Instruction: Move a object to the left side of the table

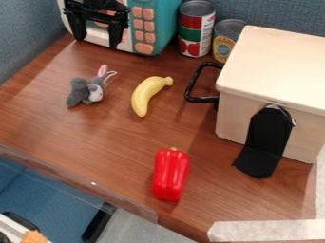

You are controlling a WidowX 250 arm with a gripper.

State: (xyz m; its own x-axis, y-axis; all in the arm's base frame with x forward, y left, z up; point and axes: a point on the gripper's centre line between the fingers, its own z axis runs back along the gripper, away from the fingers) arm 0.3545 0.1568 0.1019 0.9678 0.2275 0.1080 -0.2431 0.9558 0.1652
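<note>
1. The arm (95, 8) hangs in at the top edge, left of centre, its fingers (117, 37) pointing down in front of the microwave (157, 23).
2. The fingers stand wide apart.
3. Which object is meant, I cannot tell: on the worktop (95, 142), the plush (81, 92) lies nearest the fingers, the banana (147, 94) farther right, the pepper (171, 175) well apart from them.

This is looking like a robot lab in an office cubicle; blue fabric partitions (273, 14) are standing behind the pincer (97, 42); a toy microwave (160, 28) is sitting by it.
</note>
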